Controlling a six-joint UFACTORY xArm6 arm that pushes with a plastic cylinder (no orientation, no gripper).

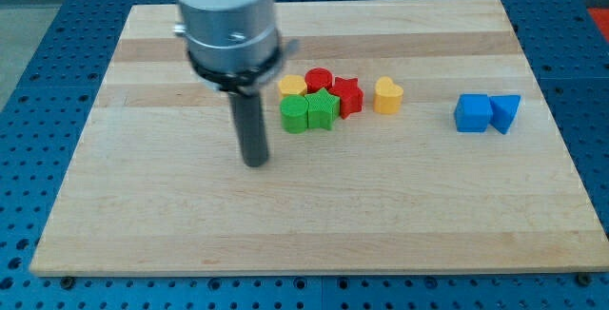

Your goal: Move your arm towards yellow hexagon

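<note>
A wooden desk (314,215) fills most of the view, sitting on a blue perforated surface (590,82). A silver and black robot arm (228,25) comes down from the view's top left and ends in a dark rod. The tip (256,163) touches the desk to the view's left of, and slightly below, a tight cluster of 5 blocks, near them but not touching. The arm has no fingers, so nothing is clenched or grasped.

The yellow hexagon (291,86) sits at the cluster's upper left corner, partly hidden behind the green blocks. Beside it on the view's right is a red cylinder (318,79). Below the hexagon lies a green block (295,115) of unclear shape, touching a green star (322,109). A red star (348,96) closes the cluster on the right.

A yellow heart (387,94) stands just apart on the view's right. Well apart, further right, a blue cube (472,113) touches a blue triangle (505,112).
</note>
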